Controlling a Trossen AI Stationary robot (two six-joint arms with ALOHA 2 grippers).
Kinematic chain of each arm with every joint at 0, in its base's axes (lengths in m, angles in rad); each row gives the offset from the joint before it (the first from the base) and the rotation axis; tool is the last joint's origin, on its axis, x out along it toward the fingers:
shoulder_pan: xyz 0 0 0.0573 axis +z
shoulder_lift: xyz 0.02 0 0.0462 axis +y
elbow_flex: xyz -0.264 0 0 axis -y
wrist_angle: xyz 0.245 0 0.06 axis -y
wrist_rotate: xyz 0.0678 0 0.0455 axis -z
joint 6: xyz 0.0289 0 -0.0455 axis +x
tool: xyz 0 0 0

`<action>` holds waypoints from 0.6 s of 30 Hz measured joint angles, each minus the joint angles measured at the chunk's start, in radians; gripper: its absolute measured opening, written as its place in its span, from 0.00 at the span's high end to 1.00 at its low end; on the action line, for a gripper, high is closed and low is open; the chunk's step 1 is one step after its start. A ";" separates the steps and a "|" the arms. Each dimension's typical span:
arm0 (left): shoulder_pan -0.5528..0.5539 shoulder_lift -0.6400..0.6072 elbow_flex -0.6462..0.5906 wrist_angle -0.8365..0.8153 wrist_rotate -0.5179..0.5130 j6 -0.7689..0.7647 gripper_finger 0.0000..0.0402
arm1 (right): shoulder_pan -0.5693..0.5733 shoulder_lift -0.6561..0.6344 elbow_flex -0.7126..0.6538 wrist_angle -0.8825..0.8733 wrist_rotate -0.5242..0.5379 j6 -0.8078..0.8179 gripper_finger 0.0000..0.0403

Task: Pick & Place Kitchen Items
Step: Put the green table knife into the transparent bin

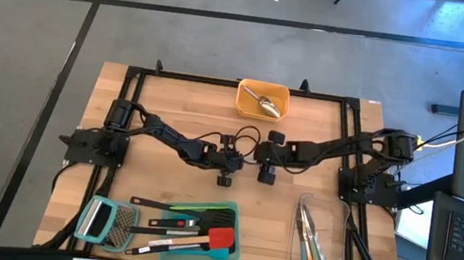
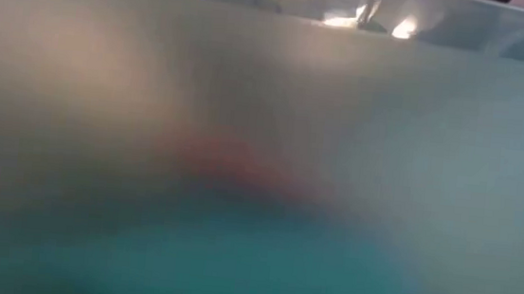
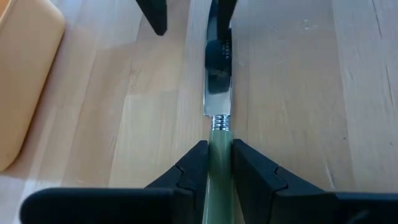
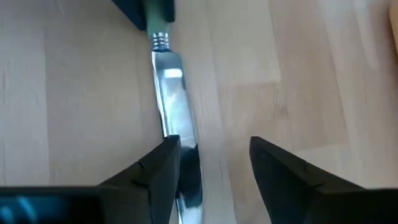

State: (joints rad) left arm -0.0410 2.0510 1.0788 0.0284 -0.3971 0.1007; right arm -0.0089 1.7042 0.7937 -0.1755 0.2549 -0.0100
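Mid-table (image 1: 130,91), the left end effector (image 3: 219,163) clamps a silver knife's green handle (image 3: 219,155); the right end effector (image 4: 214,163) stands wide around its blade.

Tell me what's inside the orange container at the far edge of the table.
The orange container holds a silver scoop, lying diagonally across its floor. Nothing else shows around it; whatever the scoop itself covers cannot be seen.
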 joint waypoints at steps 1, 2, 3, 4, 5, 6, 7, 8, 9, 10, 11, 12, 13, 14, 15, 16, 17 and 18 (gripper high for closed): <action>0.000 0.000 0.000 -0.001 0.003 0.000 0.83 | -0.006 -0.003 -0.015 0.022 -0.002 -0.003 0.51; 0.000 0.000 0.000 -0.002 0.006 0.000 0.83 | -0.012 -0.005 -0.029 0.039 -0.006 -0.002 0.50; 0.000 0.000 0.000 -0.002 0.007 -0.003 0.83 | -0.016 -0.006 -0.037 0.045 -0.009 -0.002 0.50; 0.000 0.000 0.000 -0.002 0.009 -0.004 0.83 | -0.018 -0.006 -0.044 0.047 -0.017 -0.001 0.49; 0.000 0.000 0.000 -0.002 0.010 -0.005 0.83 | -0.019 -0.007 -0.050 0.052 -0.025 0.000 0.49; 0.000 0.000 0.000 -0.003 0.012 -0.005 0.83 | -0.019 -0.007 -0.052 0.052 -0.033 0.002 0.49; 0.000 0.000 0.001 -0.004 0.013 -0.005 0.83 | -0.019 -0.007 -0.052 0.052 -0.037 0.002 0.49; 0.000 0.000 0.001 -0.004 0.014 -0.006 0.83 | -0.019 -0.008 -0.052 0.050 -0.040 0.002 0.49; 0.000 0.000 0.001 -0.005 0.015 -0.006 0.83 | -0.017 -0.015 -0.052 0.046 -0.043 0.002 0.49; 0.000 0.000 0.001 -0.005 0.016 -0.005 0.83 | -0.014 -0.022 -0.054 0.042 -0.049 0.000 0.49; 0.000 0.000 0.001 -0.005 0.017 -0.005 0.83 | -0.010 -0.026 -0.056 0.038 -0.052 -0.002 0.49; 0.000 0.000 0.001 -0.005 0.017 -0.005 0.83 | -0.006 -0.029 -0.056 0.039 -0.053 -0.006 0.49; 0.000 0.000 0.001 -0.005 0.017 -0.005 0.83 | -0.002 -0.042 -0.058 0.031 -0.058 -0.012 0.49; 0.000 0.000 0.001 -0.005 0.019 -0.005 0.83 | 0.002 -0.051 -0.061 0.015 -0.068 -0.020 0.49; 0.000 0.000 0.001 -0.006 0.019 -0.005 0.83 | 0.005 -0.053 -0.061 0.013 -0.079 -0.024 0.49; 0.000 0.000 0.001 -0.006 0.019 -0.005 0.83 | 0.009 -0.058 -0.061 0.006 -0.092 -0.025 0.49; 0.000 0.000 0.001 -0.008 0.019 -0.010 0.84 | 0.011 -0.066 -0.061 -0.015 -0.104 -0.025 0.49; 0.000 -0.001 0.001 -0.009 0.019 -0.011 0.84 | 0.013 -0.072 -0.062 -0.034 -0.107 -0.024 0.49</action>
State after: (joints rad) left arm -0.0410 2.0503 1.0796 0.0189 -0.3779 0.0896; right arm 0.0040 1.6323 0.7316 -0.2093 0.1475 -0.0341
